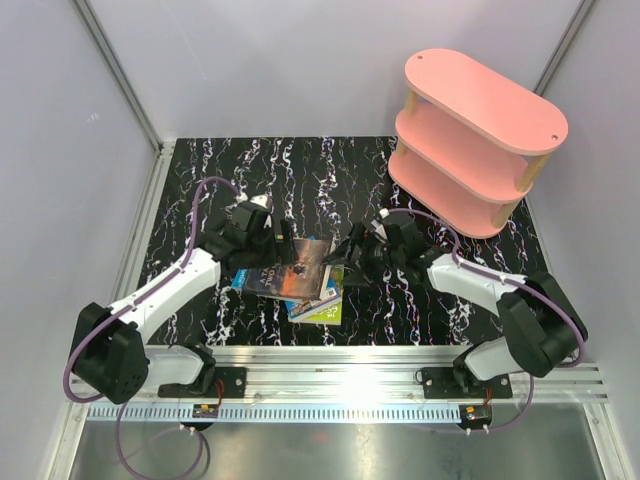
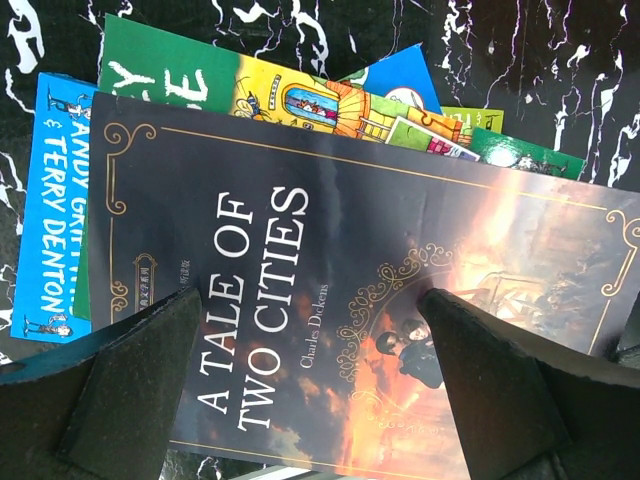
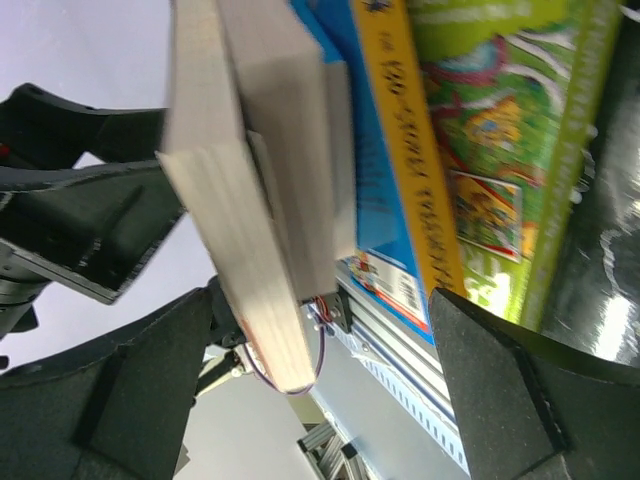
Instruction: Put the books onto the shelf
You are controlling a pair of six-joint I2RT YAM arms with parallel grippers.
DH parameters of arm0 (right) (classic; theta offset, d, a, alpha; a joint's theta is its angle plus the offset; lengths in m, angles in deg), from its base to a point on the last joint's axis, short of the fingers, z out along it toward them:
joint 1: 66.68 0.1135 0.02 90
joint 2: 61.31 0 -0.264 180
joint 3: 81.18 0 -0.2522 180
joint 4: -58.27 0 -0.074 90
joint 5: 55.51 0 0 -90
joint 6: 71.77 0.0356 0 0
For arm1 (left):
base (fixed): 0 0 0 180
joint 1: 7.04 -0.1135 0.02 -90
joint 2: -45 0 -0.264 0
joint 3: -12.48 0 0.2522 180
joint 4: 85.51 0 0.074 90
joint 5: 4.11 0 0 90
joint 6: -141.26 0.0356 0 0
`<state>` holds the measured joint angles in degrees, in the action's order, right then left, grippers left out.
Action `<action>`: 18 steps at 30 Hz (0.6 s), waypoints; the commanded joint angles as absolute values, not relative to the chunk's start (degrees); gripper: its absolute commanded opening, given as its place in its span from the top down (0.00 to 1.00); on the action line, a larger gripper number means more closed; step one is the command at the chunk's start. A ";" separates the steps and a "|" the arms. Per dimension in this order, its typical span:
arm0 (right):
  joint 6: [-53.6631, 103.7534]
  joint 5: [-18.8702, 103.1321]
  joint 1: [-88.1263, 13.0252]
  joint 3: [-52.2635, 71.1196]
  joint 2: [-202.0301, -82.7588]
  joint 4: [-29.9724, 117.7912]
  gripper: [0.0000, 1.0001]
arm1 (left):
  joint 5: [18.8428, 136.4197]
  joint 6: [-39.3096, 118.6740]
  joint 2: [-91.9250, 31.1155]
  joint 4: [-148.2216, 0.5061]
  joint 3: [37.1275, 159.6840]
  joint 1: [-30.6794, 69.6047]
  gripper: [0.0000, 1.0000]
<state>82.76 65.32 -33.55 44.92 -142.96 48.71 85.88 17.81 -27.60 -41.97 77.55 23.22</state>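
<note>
Books (image 1: pixel 300 278) lie in a loose, fanned stack near the near edge of the table (image 1: pixel 330 170), about midway between the two arms. None is on the shelf (image 1: pixel 480 130), which stands at the far right corner, well apart from the stack; its tiers look bare from overhead. Left gripper (image 2: pixel 310 300) hangs over the stack's left side, jaws wide, one finger to each side of the title on the dark top book (image 2: pixel 350 250); nothing held. A blue book (image 2: pixel 55 200) and a green book (image 2: pixel 170 70) stick out from under it. Right gripper (image 3: pixel 320 300) is at the stack's right side, jaws also wide, with the top book's page edges between the fingers but not pinched. A yellow-green book (image 3: pixel 500 130) looks to be the bottom of the pile there. Judgement: first pick in hand, approach stage, task barely begun. Next move likely calls for one gripper to close on the top book alone; the covers lie flat, so an edge must be reached, perhaps with the other arm steadying the stack, then a carry to the far right corner. Risk: neighbouring books dragged along
</note>
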 commanded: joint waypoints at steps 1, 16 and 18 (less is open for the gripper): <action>80.46 64.37 -31.96 39.28 -144.72 49.07 0.04 | 80.88 16.90 -29.61 -45.03 78.97 23.99 0.03; 80.19 66.57 -27.65 34.26 -149.29 50.66 0.91 | 82.64 14.44 -30.50 -45.39 79.76 28.73 0.04; 79.76 66.57 -27.74 34.52 -148.59 50.04 1.00 | 82.90 14.17 -30.32 -45.04 79.76 29.17 0.04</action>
